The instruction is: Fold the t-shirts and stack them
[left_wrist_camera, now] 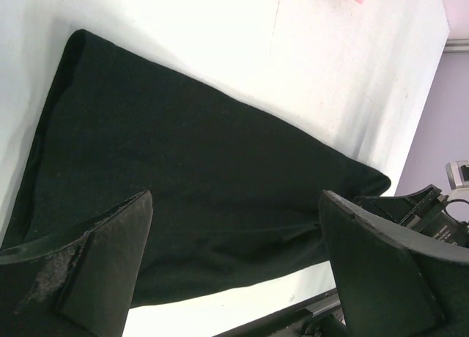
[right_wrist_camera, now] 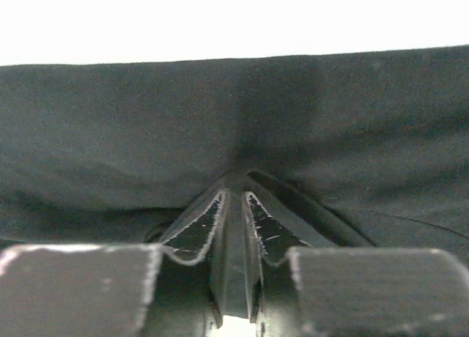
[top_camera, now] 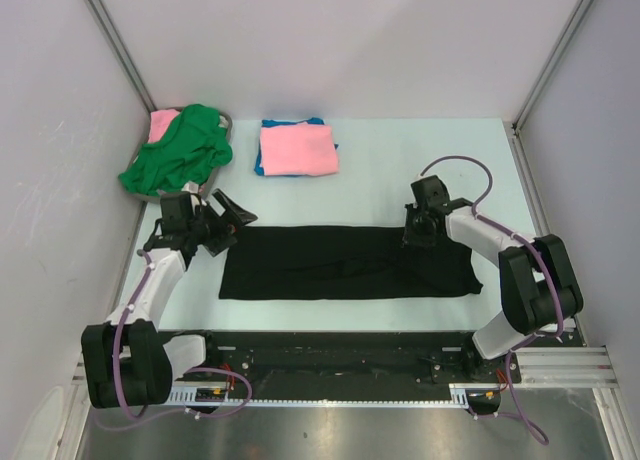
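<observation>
The black t-shirt (top_camera: pixel 345 263) lies flat as a long folded strip across the middle of the table. My right gripper (top_camera: pixel 420 232) is at its far right edge, shut on a pinch of the black cloth (right_wrist_camera: pixel 146 124), with the cloth caught between the closed fingers (right_wrist_camera: pixel 198 231). My left gripper (top_camera: pixel 232 220) is open and empty just above the shirt's far left corner. In the left wrist view its fingers (left_wrist_camera: pixel 95 264) stand wide apart over the black shirt (left_wrist_camera: pixel 190 168). A folded pink t-shirt (top_camera: pixel 298 148) lies on a blue one (top_camera: pixel 260 166) at the back.
A crumpled green t-shirt (top_camera: pixel 180 152) and another pink one (top_camera: pixel 163 123) sit in a basket (top_camera: pixel 226 126) at the back left, against the left wall. The black rail (top_camera: pixel 330 352) runs along the near table edge. My right arm (left_wrist_camera: pixel 432 205) shows in the left wrist view.
</observation>
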You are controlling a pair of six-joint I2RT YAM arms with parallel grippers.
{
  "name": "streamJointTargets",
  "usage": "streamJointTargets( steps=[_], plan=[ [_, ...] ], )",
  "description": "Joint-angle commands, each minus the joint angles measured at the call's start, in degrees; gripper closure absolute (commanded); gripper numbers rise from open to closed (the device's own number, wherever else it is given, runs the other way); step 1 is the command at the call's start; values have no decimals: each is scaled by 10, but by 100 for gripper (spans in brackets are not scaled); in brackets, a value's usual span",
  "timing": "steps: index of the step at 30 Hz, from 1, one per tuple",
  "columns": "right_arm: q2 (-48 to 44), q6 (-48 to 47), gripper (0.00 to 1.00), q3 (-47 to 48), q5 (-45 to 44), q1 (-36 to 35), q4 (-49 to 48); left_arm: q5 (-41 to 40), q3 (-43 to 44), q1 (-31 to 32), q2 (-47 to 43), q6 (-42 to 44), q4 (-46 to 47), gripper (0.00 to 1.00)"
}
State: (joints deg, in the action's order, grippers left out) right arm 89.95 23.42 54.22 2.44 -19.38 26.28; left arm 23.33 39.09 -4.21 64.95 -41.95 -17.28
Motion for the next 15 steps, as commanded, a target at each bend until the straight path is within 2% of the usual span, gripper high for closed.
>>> streamJointTargets(
  steps=[1, 2, 7, 15],
  plan=[
    [-10, 6, 97, -4, -23, -5, 7, 19, -5, -6, -22, 15, 10, 0],
    [-17, 8, 100, -3, -24, -7, 9, 19, -5, -7, -23, 16, 9, 0],
    [-69, 21, 100, -5, -48, -35, 41, 20, -9, -9, -30, 18, 8, 0],
    [-188, 72, 100, -53, -69, -132, 101, 23, -14, -11, -38, 15, 9, 0]
  ],
)
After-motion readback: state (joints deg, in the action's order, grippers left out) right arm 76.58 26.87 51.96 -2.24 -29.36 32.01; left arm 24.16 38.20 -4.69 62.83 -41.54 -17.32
